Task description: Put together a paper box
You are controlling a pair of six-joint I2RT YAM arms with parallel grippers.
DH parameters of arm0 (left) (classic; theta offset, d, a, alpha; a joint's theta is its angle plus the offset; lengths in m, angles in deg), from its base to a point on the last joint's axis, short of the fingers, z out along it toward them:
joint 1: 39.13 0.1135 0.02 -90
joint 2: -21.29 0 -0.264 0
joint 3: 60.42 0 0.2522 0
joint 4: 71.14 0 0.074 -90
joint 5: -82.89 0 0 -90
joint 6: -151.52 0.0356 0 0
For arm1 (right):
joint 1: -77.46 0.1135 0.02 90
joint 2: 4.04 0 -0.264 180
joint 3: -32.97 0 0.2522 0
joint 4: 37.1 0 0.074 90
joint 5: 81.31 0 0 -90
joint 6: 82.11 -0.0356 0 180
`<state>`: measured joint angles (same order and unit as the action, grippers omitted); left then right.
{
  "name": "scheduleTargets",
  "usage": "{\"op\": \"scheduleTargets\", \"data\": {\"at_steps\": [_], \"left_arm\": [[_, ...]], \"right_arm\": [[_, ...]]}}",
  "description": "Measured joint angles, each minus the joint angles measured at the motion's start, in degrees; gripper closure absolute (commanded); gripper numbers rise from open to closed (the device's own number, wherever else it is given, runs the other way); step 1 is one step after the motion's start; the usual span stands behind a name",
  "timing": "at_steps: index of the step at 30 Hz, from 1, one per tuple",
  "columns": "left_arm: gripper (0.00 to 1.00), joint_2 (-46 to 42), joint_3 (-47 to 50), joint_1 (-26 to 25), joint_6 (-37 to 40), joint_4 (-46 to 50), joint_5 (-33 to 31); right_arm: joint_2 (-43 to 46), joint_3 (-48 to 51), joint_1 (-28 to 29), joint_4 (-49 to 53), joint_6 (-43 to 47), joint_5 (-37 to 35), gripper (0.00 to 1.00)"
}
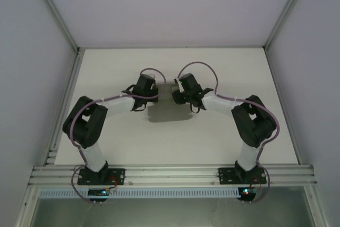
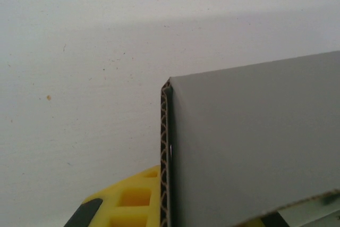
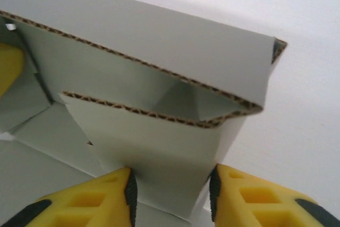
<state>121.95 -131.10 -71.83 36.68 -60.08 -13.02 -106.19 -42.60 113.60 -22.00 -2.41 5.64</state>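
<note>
The paper box [image 1: 169, 112] is plain grey corrugated card, partly folded, and it sits between the two arms at mid-table. In the right wrist view, a folded flap of the box [image 3: 159, 147] stands between the yellow fingers [image 3: 101, 200]. Both black pads are at its sides, and my right gripper [image 3: 171, 184] is still closing on it. In the left wrist view, a grey panel [image 2: 255, 142] shows its corrugated edge. One yellow finger [image 2: 133, 206] lies against that edge, and the panel mostly hides the other. My left gripper [image 2: 212, 221] holds the box's left end [image 1: 152, 102]. My right gripper [image 1: 178, 99] is closing on its right end.
The white table [image 1: 223, 67] lies inside an aluminium frame with grey side walls [image 1: 32, 51]. A rail [image 1: 170, 174] along the near edge carries both arm bases. Open table surface lies behind and to both sides of the box.
</note>
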Motion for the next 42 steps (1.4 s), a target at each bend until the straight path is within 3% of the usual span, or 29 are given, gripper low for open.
{"op": "scheduleTargets", "data": {"at_steps": [3,5,6,9,11,15,22,28,32,37,42], "left_arm": [[1.0,0.0,-0.04,-0.09,0.22,-0.04,-0.2],[1.0,0.0,-0.04,-0.11,0.2,-0.07,-0.15],[1.0,0.0,-0.04,-0.2,0.2,-0.11,-0.17],[1.0,0.02,-0.04,-0.42,0.2,-0.2,-0.22],[1.0,0.02,-0.11,-0.42,0.2,-0.04,-0.74],[1.0,0.17,-0.39,-0.44,0.52,0.22,-1.03],[1.0,0.17,-0.42,-1.05,1.44,0.39,0.46],[1.0,0.24,-0.5,-1.18,1.44,0.48,1.79],[1.0,0.39,-0.81,-1.16,1.44,0.94,1.79],[1.0,0.55,-1.16,-1.14,1.49,1.25,1.75],[1.0,0.74,-1.44,-1.03,1.4,1.2,1.01]], "right_arm": [[-0.33,0.0,0.17,0.09,-1.18,-3.32,0.8],[-0.72,-0.2,0.17,0.13,-1.95,-5.22,0.81],[-0.98,-0.46,0.2,0.11,-2.25,-6.03,0.79],[-1.27,-0.72,0.28,0.04,-2.51,-6.6,0.59],[-1.2,-0.17,-0.15,-0.55,-2.45,-5.84,0.53],[1.31,3.98,-2.47,-4.04,-1.62,-0.22,0.41],[4.33,9.49,-9.25,-9.57,-0.63,17.88,0.33],[4.33,9.75,-9.18,-11.72,0.72,24.06,0.27],[4.22,9.77,-8.33,-11.8,1.38,22.14,0.32],[2.95,8.13,-4.81,-10.23,2.03,11.72,0.38],[-0.37,5.25,-3.98,-10.91,2.1,6.56,0.61]]}}
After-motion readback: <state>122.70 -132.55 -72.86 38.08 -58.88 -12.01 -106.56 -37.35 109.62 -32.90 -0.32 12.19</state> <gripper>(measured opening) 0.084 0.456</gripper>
